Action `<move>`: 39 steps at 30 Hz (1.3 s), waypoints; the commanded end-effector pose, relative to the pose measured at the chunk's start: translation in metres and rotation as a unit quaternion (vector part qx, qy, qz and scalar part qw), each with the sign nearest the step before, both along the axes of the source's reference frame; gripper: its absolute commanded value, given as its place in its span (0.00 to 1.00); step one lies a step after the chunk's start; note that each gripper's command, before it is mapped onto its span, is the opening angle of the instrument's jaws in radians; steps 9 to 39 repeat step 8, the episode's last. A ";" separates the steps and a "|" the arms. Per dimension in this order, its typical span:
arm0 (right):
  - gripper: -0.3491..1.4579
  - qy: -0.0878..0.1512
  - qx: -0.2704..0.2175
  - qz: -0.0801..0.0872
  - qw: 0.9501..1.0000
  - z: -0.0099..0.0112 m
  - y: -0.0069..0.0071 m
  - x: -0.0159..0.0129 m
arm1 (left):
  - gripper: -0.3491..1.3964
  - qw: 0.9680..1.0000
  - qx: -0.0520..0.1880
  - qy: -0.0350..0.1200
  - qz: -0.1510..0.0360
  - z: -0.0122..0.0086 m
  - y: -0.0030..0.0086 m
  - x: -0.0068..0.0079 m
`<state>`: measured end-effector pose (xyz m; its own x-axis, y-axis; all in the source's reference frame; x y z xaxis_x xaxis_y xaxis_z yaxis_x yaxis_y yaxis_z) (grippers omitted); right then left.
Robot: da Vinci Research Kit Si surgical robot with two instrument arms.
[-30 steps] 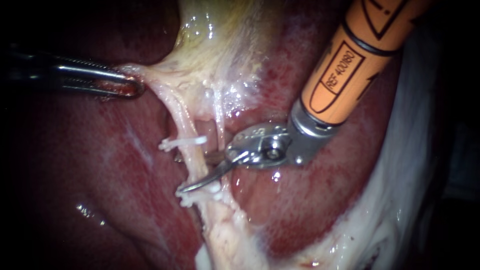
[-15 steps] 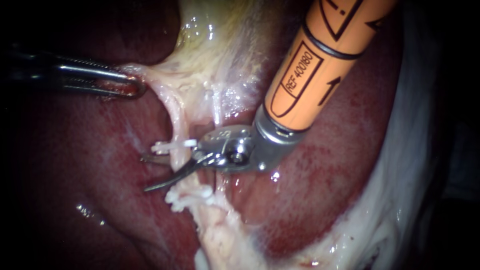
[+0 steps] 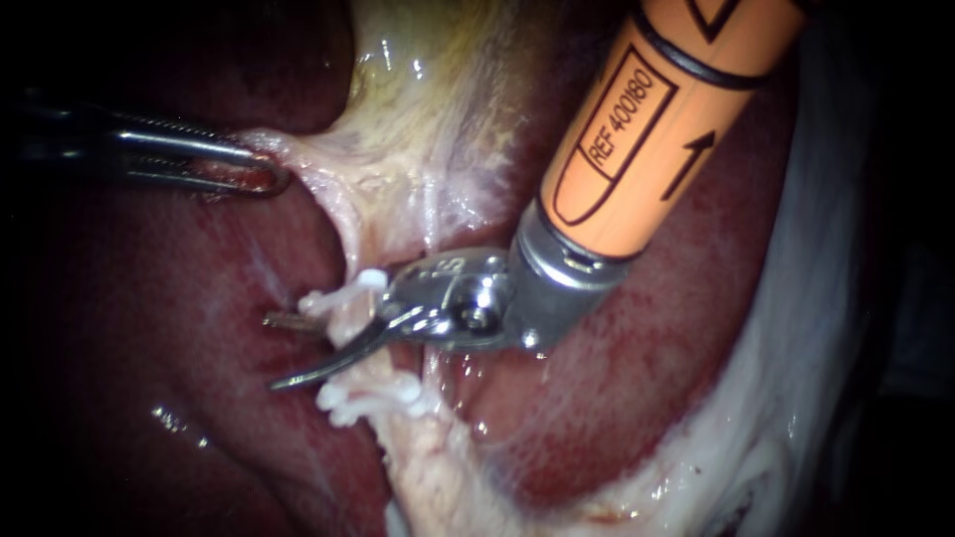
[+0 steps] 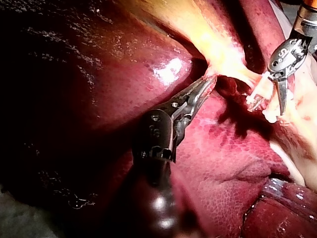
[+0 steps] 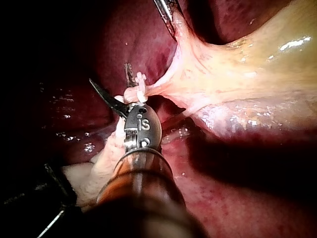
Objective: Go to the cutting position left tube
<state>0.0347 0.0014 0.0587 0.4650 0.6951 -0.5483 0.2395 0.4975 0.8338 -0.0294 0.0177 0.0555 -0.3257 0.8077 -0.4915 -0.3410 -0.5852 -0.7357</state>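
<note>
**A:** Endoscope first. Where is the left instrument (image 3: 261, 175)?

**B:** It comes in from the upper left of the frame. Its jaws are clamped on a pale fold at the edge of the gallbladder (image 3: 428, 109), drawing that fold toward the left edge.

**A:** And the right instrument (image 3: 271, 352)?

**B:** Its orange shaft drops in from the upper right. Its blades stand apart at centre-left over the liver (image 3: 179, 298). The left tube (image 3: 351, 249) runs down between them, with one white clip (image 3: 343, 293) just above the blades and a second clip (image 3: 370, 396) just below.

**A:** Is the tube pinched?

**B:** No, a gap shows between the blades.

**A:** Left wrist view?

**B:** The left instrument (image 4: 205, 84) grips the pale tissue ahead of it, which is pulled taut. Beyond it, the right instrument (image 4: 281, 96) sits at the clipped tube (image 4: 261, 91). One blade is plain and the other is mostly hidden.

**A:** Right wrist view?

**B:** The right instrument (image 5: 111, 79) has its two dark blades spread, and the tube (image 5: 131, 94) lies between them beside a clip (image 5: 140, 84). Far ahead, the left instrument (image 5: 167, 14) holds the stretched tissue.
</note>
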 end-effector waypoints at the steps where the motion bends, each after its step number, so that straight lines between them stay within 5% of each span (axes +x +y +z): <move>1: 0.99 0.000 0.000 0.000 1.000 0.0002 0.0000 -0.0001 | 0.00 1.000 0.000 0.000 0.000 0.0000 0.0000 0.0000; 39: 0.98 -0.002 0.002 0.000 1.000 0.0006 0.0001 -0.0002 | 0.00 1.000 0.000 0.000 0.000 0.0000 0.0000 0.0000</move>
